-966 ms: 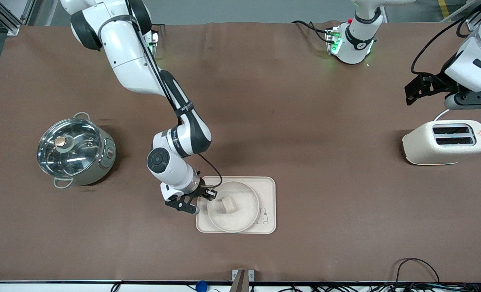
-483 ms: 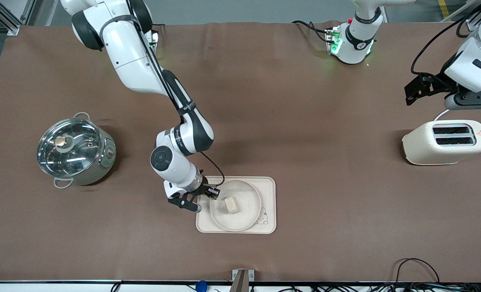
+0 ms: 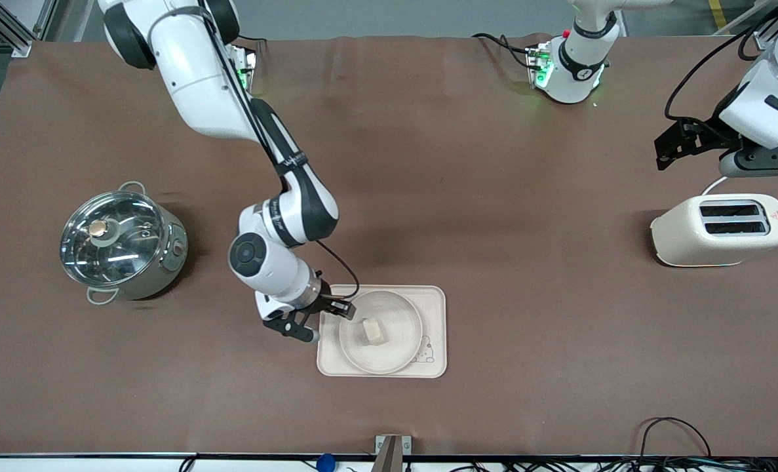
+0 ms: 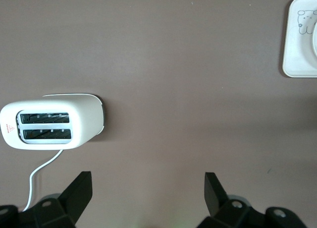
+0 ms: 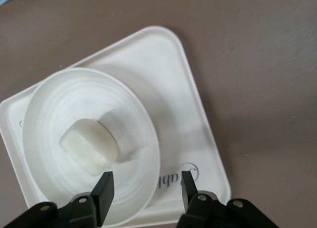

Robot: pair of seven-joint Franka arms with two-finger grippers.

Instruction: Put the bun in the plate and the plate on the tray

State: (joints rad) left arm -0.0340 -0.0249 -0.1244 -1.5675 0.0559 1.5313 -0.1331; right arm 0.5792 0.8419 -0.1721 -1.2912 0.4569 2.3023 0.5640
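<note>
- The right gripper hangs by the edge of the tray, at the end nearer the right arm. Its fingers are spread apart and hold nothing.
- A moment ago this gripper was closer to the plate. Now it has pulled back a little toward the pot, and the arm has swung that way too.
- The plate slid a tiny bit along the tray just before that. Now it sits flat on the tray, with the bun resting in its middle.
- I think that means the job is about done: bun in plate, plate on tray. The arm only needs to move away.
- From the right wrist view, the bun lies in the plate just past the open fingertips, not touching them. The plate rim sits between the two fingers.
- The left gripper waits up over the table near the toaster, open and empty.
</note>
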